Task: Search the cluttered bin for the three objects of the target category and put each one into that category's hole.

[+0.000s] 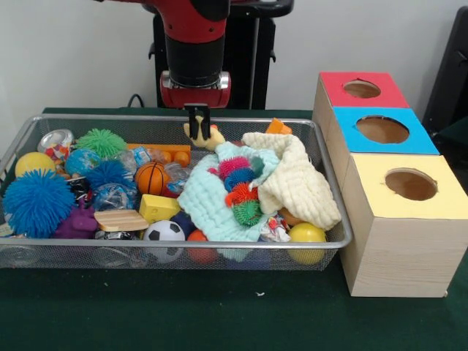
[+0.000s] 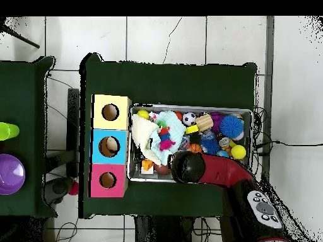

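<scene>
The wire mesh bin [image 1: 14, 146] is full of toys; it also shows in the overhead view [image 2: 208, 108]. A green puffer ball [image 1: 101, 142] lies at the bin's far left. A big blue puffer ball [image 1: 36, 202] lies at the near left, and a darker blue one [image 1: 108, 174] lies between them. Small red, green and orange spiky balls [image 1: 241, 194] sit on the cloths. My gripper [image 1: 197, 118] hangs at the bin's far rim, closed on a yellow duck toy [image 1: 208, 137]. The red-topped box's hole [image 1: 362, 88] is at the far right, also seen from overhead [image 2: 108, 180].
The blue-topped box's hole [image 1: 382, 129] and the yellow-topped box's hole [image 1: 411, 184] stand nearer in the same row. A light blue cloth [image 1: 208, 201] and a cream cloth [image 1: 296, 179] cover the bin's middle. A small basketball [image 1: 150, 178], a football [image 1: 164, 232] and yellow balls [image 1: 307, 234] lie around.
</scene>
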`<action>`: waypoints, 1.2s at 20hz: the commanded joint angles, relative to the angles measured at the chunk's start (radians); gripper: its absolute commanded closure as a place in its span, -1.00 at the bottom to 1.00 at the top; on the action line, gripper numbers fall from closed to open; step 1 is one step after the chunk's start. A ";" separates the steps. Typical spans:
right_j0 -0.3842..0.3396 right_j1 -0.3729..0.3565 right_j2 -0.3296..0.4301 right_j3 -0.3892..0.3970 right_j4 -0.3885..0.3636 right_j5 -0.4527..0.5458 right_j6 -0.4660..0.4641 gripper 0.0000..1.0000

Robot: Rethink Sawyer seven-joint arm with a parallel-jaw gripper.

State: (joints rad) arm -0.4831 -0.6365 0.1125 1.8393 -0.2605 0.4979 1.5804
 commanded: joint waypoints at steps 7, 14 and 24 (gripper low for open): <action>-0.056 -0.062 0.164 -0.067 0.053 0.144 -0.004 1.00; -0.041 -0.093 0.169 -0.078 0.084 0.172 0.038 1.00; 0.011 -0.161 0.130 -0.076 0.130 0.213 0.101 1.00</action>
State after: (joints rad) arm -0.4973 -0.7585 0.1912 1.8142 -0.1806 0.6183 1.5804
